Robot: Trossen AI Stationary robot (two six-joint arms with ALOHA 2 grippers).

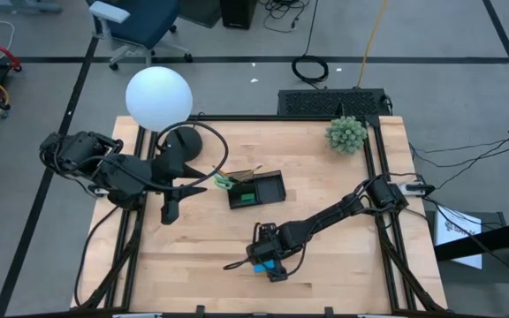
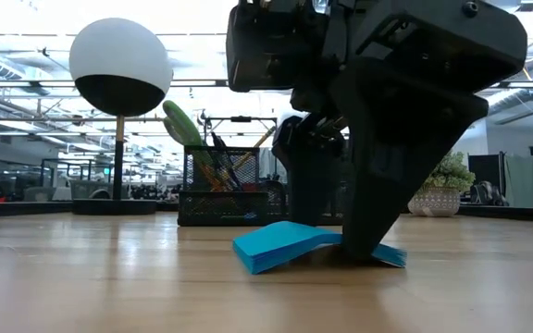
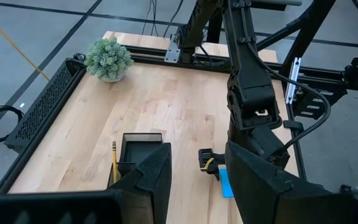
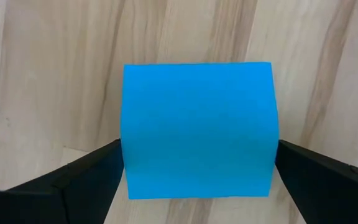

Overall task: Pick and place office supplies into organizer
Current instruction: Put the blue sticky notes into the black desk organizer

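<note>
A: Right arm pose? 
B: It reached low across the table point(image 1: 325, 265), right gripper point(image 1: 268, 262) pointed down over the blue note pad point(image 4: 197, 127). Jaws stood wide, one finger point(image 4: 61, 180) at each side edge of the pad. The low view showed the pad bowed up in the middle, so the fingers were probably pressing it, though lift was not confirmed.
A: Left arm?
B: It waited at the table's left edge, left gripper point(image 1: 170, 208) part open, holding nothing.
A: Surroundings?
B: The organizer point(image 1: 256, 189) sat mid-table, well apart from the pad, with pencils point(image 2: 218, 166) and green-handled scissors point(image 2: 183, 125) in it. Globe lamp point(image 1: 158, 97) stood behind the left arm, plant ball point(image 1: 346, 134) at the far right corner.
</note>
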